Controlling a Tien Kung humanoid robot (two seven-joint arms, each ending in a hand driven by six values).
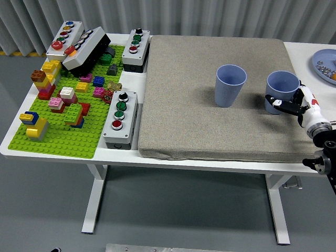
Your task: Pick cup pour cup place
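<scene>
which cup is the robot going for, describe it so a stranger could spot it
Start at the big grey-brown mat covering the table's right half. Two blue cups stand on it; the target is the right cup, near the mat's right edge. Unlike the left cup, standing free mid-mat, it has the robot's right hand against it.

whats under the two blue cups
Both blue plastic cups, left and right, stand on a grey-brown fabric mat that covers the white table. The tabletop beneath the mat is hidden.
</scene>
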